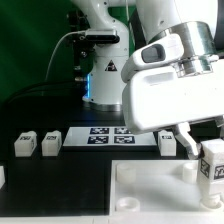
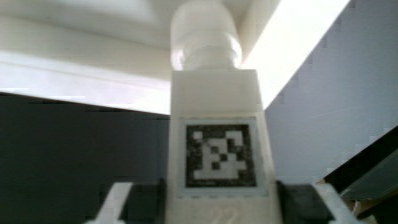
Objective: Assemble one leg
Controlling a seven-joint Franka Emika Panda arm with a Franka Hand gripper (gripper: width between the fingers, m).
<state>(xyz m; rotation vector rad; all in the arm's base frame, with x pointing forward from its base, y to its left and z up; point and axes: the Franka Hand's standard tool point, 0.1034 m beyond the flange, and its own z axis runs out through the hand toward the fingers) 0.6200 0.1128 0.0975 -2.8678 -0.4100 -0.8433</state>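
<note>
My gripper [image 1: 200,152] is shut on one leg [image 1: 213,165], a small white block with a black-and-white tag, and holds it upright over the right end of the large white tray [image 1: 120,192]. In the wrist view the leg [image 2: 217,110] runs between my two fingers [image 2: 121,202], tag facing the camera, its round end pointing at the white tray [image 2: 80,65]. Two more legs [image 1: 22,146] [image 1: 50,143] lie at the exterior view's left. Another leg [image 1: 167,143] lies behind my gripper.
The marker board [image 1: 105,137] lies flat on the black table behind the tray. The robot's white base [image 1: 103,75] stands at the back, with a black cable arching to its left.
</note>
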